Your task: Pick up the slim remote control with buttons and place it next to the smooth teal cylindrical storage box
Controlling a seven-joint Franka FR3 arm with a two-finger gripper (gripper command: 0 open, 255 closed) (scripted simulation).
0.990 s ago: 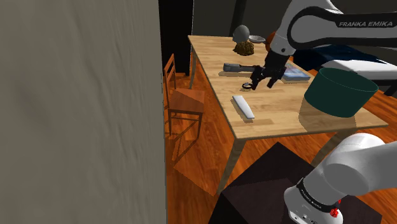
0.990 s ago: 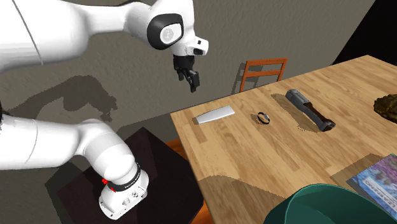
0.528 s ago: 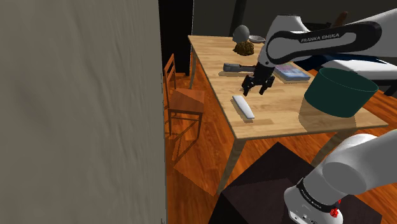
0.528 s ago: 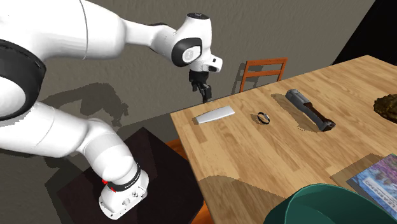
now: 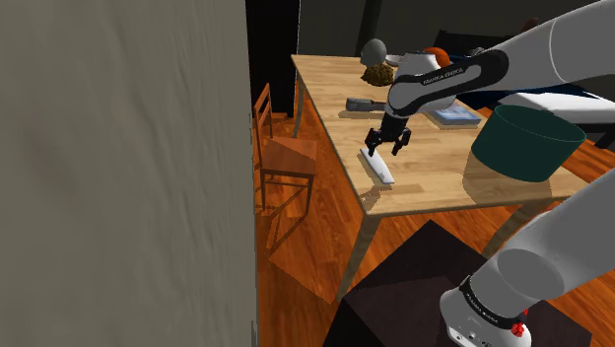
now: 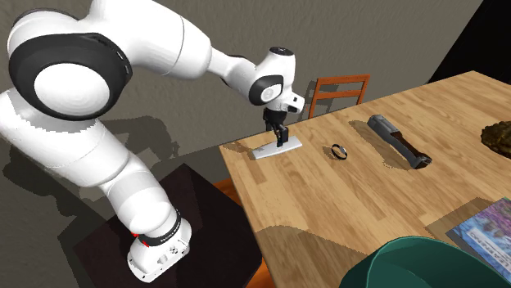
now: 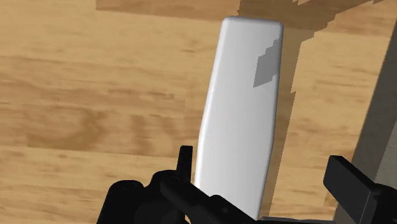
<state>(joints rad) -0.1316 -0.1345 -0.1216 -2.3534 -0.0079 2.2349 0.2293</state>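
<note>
Straddling one end of the remote [image 7: 242,95] on the table [image 7: 83,95], my gripper [image 7: 265,170] has its fingers apart, not clamped on it; the box [image 5: 522,143] stands well apart.

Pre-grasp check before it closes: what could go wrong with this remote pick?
1. Off-centre: in the wrist view the white remote sits close to one finger, with a wide gap to the other. Closing the open end effector may shove or twist it.
2. The remote lies near the edge of the table; a shove could slide it off.
3. It looks thin and flat, so the fingers may scrape the table or slip over it.
</note>
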